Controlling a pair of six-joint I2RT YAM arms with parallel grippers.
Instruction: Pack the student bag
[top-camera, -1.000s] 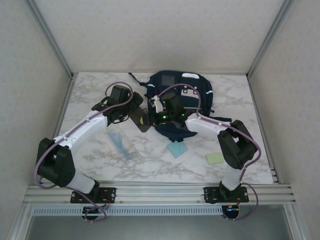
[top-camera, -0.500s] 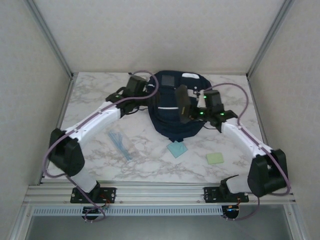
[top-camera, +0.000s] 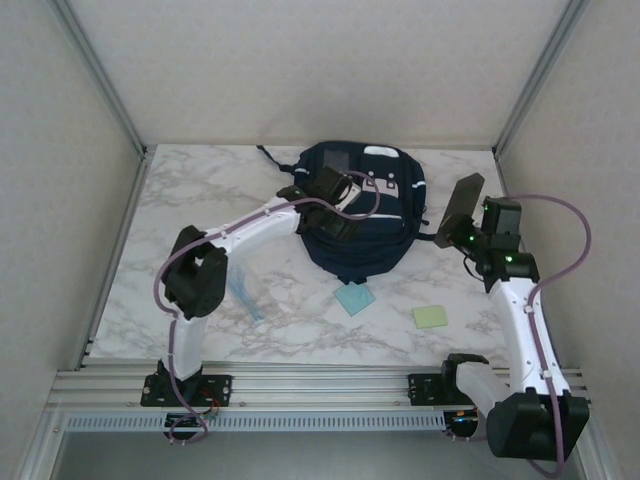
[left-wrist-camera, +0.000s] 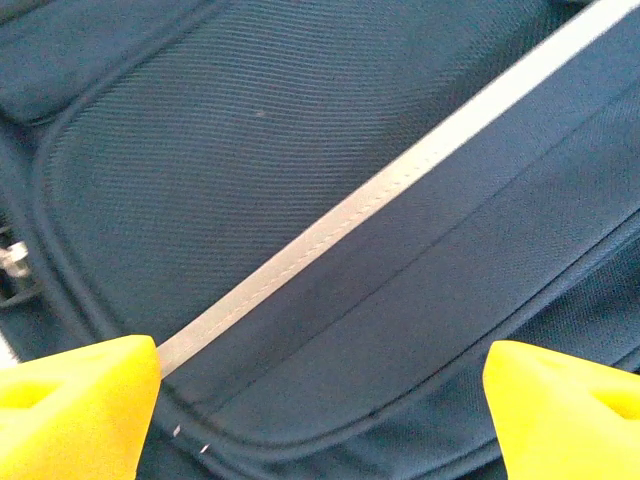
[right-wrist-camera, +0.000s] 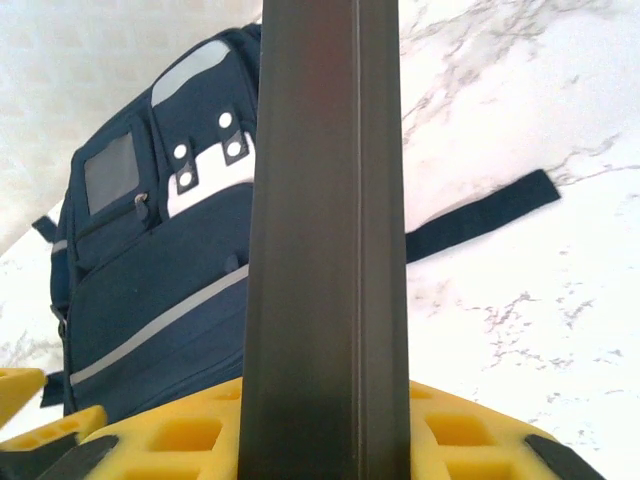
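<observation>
Showing the student bag (top-camera: 380, 235) lying flat at the far middle of the bench (top-camera: 200, 200), its long axis running near to far with the top towards the back wall. Just over its front pocket (left-wrist-camera: 300, 170) hovers the left end effector (top-camera: 335, 218), fingers spread and empty; this arm is the nearer. Well off to the bag's right, the right end effector (top-camera: 470, 232) is clenched on a dark flat slab (top-camera: 461, 205) held upright. The slab would probably have to travel leftward; the bag's opening cannot be made out
</observation>
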